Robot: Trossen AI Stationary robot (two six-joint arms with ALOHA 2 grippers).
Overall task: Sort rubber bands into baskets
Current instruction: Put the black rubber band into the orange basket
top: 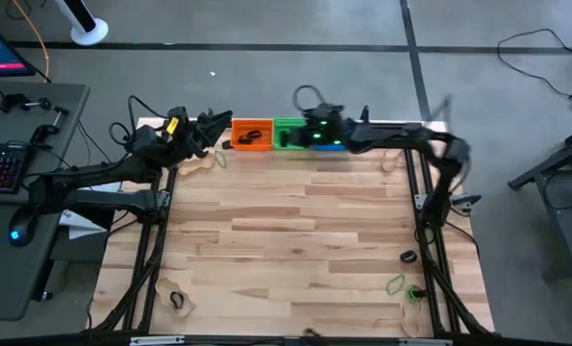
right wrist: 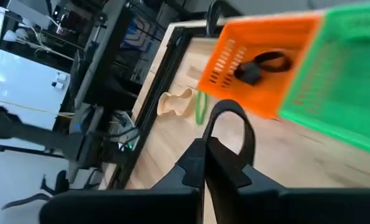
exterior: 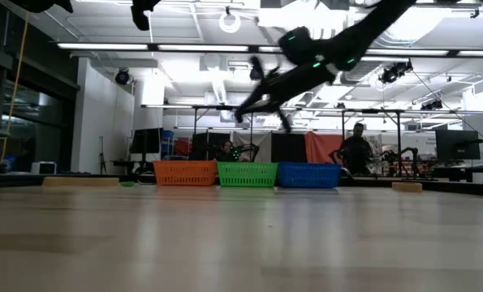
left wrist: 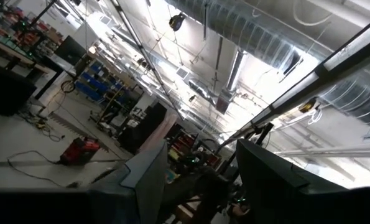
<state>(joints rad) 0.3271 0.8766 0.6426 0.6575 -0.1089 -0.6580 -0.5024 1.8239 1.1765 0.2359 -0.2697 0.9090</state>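
Three baskets sit in a row at the table's far edge: orange basket (top: 251, 135), green basket (top: 288, 134) and blue basket (exterior: 308, 175). The right gripper (right wrist: 221, 163) hovers above the green and blue ones, its fingers pinched together on a black rubber band (right wrist: 229, 121) that loops up from the tips. Another black band (right wrist: 263, 64) lies inside the orange basket. A tan wavy-edged dish and a green band (right wrist: 201, 107) lie on the wood beside the orange basket. More bands (top: 401, 281) lie near the front right corner. The left gripper (top: 214, 128) waits raised beside the orange basket, fingers spread apart and holding nothing.
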